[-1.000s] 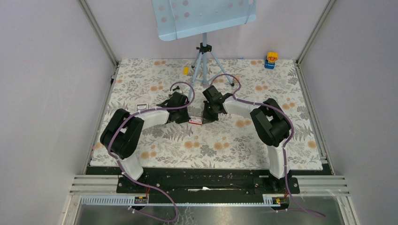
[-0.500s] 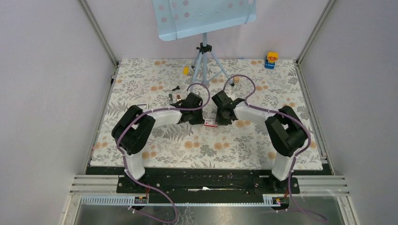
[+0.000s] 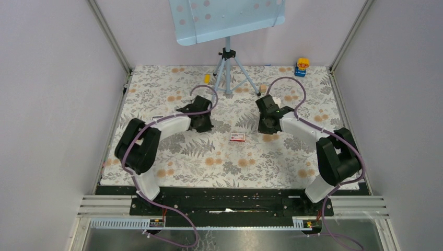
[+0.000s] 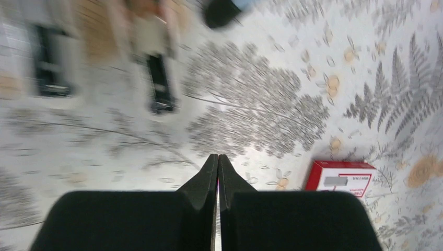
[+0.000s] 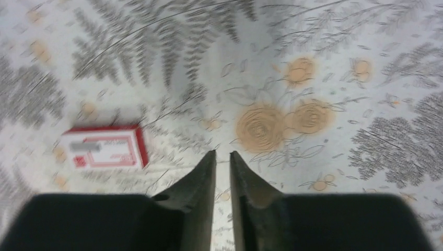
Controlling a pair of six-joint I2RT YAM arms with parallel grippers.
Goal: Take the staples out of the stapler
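**Since the stapler lies off the left claw's tip, the reach falls to that arm**

Though blur smears the left wrist view, the stapler (image 4: pixel 149 31) can be made out as a pinkish-brown and pale shape at the top of that view, on the flowered cloth (image 4: pixel 271 94). Just nearer the camera lies a thin dark strip, which I take for the stapler's own end. The strip's long axis runs nearly straight away from the camera, leaning a little, so it lies roughly along the line in which the fingers point.

The stapler sits ahead of the left claw (image 4: pixel 218 156) and off to the left side of its view, apart from the fingertips. That claw is clenched, its two fingers pressed together with nothing between them. From overhead I cannot pick out the stapler; the left arm seems to cover that patch.

A red-and-white box (image 3: pixel 238 137) lies between the two arms. Beyond it is the right claw (image 5: pixel 222 152), its fingers parted by a narrow gap and empty; its view shows only the box and the cloth.

By my judgement the left arm is the nearer one. It would need to release its fingers, then travel forward and leftward. Since the strip lies along the fingers, they would close across its narrow width.
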